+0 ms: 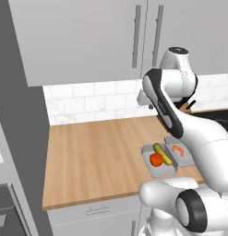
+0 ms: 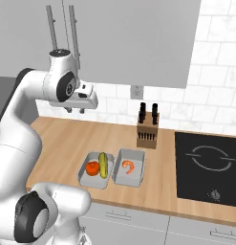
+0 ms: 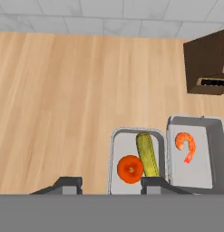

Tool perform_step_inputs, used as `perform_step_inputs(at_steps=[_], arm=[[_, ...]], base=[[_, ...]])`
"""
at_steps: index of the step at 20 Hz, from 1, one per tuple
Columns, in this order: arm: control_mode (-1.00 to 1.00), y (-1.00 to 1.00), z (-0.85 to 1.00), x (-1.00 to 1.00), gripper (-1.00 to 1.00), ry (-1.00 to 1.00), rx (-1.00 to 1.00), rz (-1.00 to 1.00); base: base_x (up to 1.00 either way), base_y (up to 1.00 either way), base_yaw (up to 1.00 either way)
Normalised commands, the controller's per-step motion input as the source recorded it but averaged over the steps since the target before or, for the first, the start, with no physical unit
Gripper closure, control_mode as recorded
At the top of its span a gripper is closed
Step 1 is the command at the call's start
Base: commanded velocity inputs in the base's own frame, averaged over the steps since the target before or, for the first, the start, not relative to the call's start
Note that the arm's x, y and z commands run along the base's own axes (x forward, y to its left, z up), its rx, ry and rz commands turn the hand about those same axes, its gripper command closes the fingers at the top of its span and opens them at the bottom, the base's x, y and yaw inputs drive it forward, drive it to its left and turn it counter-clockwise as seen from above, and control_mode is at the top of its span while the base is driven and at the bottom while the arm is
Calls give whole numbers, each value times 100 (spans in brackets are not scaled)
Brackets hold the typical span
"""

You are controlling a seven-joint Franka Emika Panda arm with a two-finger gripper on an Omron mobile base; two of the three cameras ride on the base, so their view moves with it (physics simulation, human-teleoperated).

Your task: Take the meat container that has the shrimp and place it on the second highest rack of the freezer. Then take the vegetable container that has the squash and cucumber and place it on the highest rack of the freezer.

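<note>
With the jaws of the gripper [image 2: 75, 110] being held partly open and empty above the worktop [image 2: 67, 139], the squash-and-cucumber tray [image 2: 95, 170] is being risked instead of the adjoining shrimp tray [image 2: 129, 173].

Even, bright, diffuse light is falling across all three rendered views, with no glare and no single source showing itself. The wooden bench [image 2: 67, 139] is carrying only faint, soft shading beside the trays, while the wall cabinets [image 1: 87, 37] are throwing no dim band onto the tiles below. Everything is staying sharp from centre to edges, though surfaces are looking flat and slightly pixelated.
</note>
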Motion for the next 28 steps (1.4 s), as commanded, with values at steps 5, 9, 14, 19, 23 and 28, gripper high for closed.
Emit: perform_step_inputs(at_steps=[5, 9, 14, 19, 23, 28], arm=[[-100, -14, -13, -26, -100, 0, 4, -12], [-100, -68, -64, -78, -100, 3, 6, -50], [-100, -68, -62, -61, -100, 7, 3, -45], [-100, -12, -58, -6, -100, 10, 6, -37], [-100, -1, -57, 0, -100, 3, 29, -42], [-100, -11, -45, 0, -100, 0, 32, -13]], base=[[0, 0, 0], [0, 0, 0], [0, 0, 0], [0, 0, 0], [0, 0, 0], [0, 0, 0]])
